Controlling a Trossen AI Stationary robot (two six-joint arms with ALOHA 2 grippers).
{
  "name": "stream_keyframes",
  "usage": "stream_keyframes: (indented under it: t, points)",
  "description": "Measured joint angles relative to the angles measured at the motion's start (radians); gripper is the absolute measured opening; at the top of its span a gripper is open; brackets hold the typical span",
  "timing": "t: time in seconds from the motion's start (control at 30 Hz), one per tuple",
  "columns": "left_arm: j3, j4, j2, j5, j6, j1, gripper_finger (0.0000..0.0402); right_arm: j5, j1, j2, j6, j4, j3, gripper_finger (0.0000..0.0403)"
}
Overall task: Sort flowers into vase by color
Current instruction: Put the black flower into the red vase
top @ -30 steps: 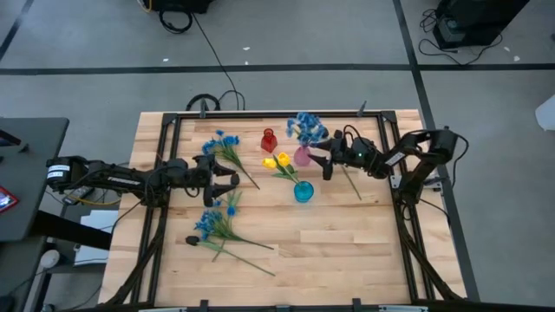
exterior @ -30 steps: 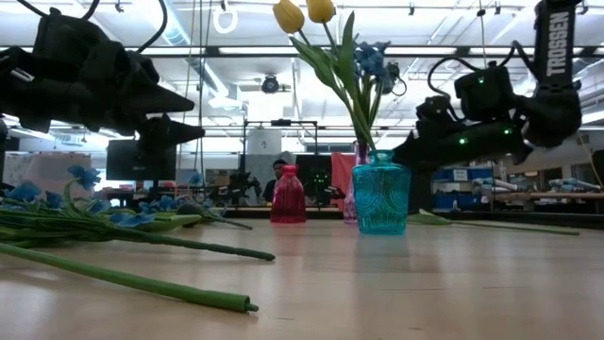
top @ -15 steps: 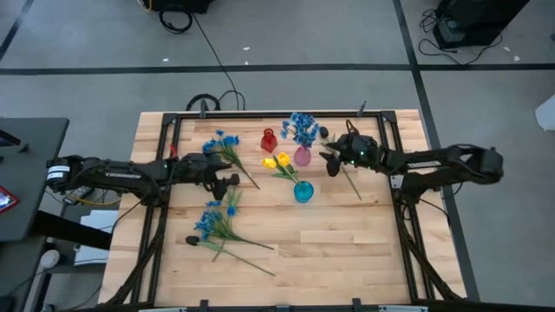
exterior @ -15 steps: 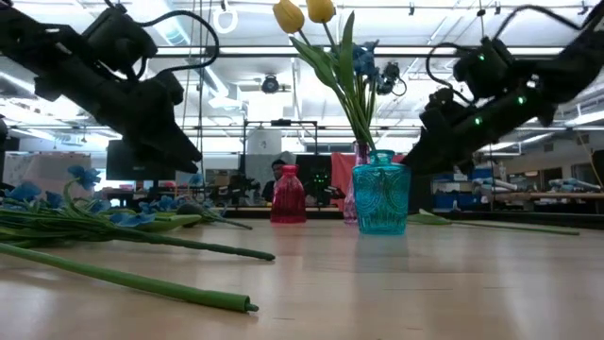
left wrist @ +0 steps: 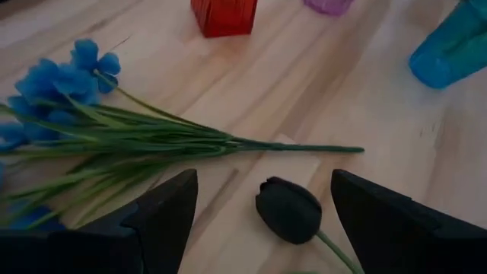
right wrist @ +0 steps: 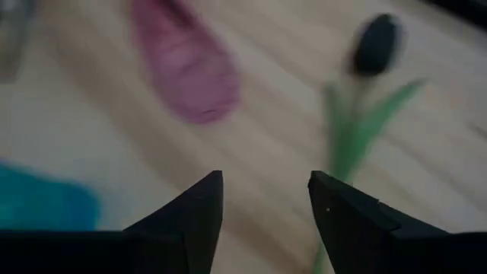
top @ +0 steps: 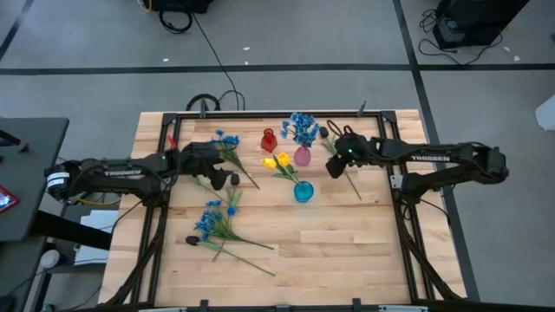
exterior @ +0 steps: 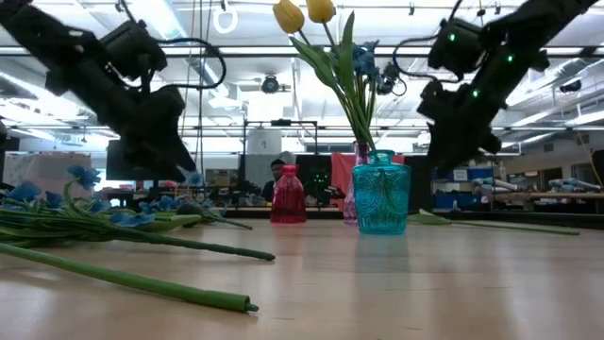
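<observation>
Judging by how things lay, the sorting was partly done: 2 yellow tulips (top: 277,161) stood in the teal vase (top: 303,191) near the middle of the bench (top: 347,243), and a blue spray (top: 303,126) stood in the pink vase (top: 302,156) toward the far edge; the red vase (top: 268,139) beside it looked empty. Left to sort: 2 loose blue bunches, one (top: 227,146) near the far-left corner and one (top: 212,224) toward the near-left edge, plus 3 dark blooms, one (left wrist: 288,210) by each loose bunch and one (right wrist: 377,43) near the far edge right of the pink vase; so 3 vases, 3 blue sprays, 2 yellow, 3 dark. The left hand (left wrist: 262,217) hovered with fingers apart, straddling a dark bloom without holding it; the right hand (right wrist: 265,205) hung fingers apart and empty, above the bench between the pink vase and the dark bloom right of it.
</observation>
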Motion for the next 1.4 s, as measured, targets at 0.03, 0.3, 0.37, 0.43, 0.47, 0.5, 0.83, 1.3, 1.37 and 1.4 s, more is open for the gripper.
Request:
stream_keyframes:
  t: [0.03, 0.3, 0.37, 0.43, 0.47, 0.5, 0.83, 1.3, 1.37, 1.4]
  points:
    - [0.022, -0.037, 0.000, 0.007, 0.021, -0.006, 0.0307, -0.018, 0.016, -0.006, 0.004, 0.000, 0.004, 0.0205]
    - [0.081, -0.108, 0.008, 0.015, 0.201, -0.063, 0.0283, -0.034, 0.158, -0.065, 0.071, 0.036, 0.006, 0.0196]
    - [0.106, -0.121, 0.042, 0.002, 0.181, -0.049, 0.0275, -0.032, 0.203, -0.081, 0.088, 0.058, 0.006, 0.0196]
    - [0.125, -0.150, 0.083, 0.003, 0.152, -0.032, 0.0265, -0.010, 0.250, -0.093, 0.112, 0.086, 0.006, 0.0196]
    - [0.130, -0.155, 0.103, 0.011, 0.133, -0.029, 0.0260, 0.005, 0.275, -0.097, 0.121, 0.093, 0.006, 0.0196]
    - [0.135, -0.152, 0.124, 0.028, 0.119, -0.027, 0.0255, 0.019, 0.298, -0.101, 0.127, 0.094, 0.006, 0.0196]
    - [0.142, -0.202, 0.224, 0.162, -0.204, -0.123, 0.0232, 0.096, 0.407, -0.102, 0.097, 0.080, 0.006, 0.0196]
    - [0.144, -0.074, 0.404, 0.033, -0.411, -0.237, 0.0231, 0.183, 0.431, -0.101, -0.031, 0.088, 0.005, 0.0196]
    - [0.152, -0.066, 0.436, 0.026, -0.397, -0.237, 0.0231, 0.183, 0.437, -0.101, -0.032, 0.088, 0.005, 0.0196]
    - [0.159, -0.066, 0.444, 0.016, -0.391, -0.238, 0.0230, 0.182, 0.442, -0.101, -0.034, 0.084, 0.005, 0.0196]
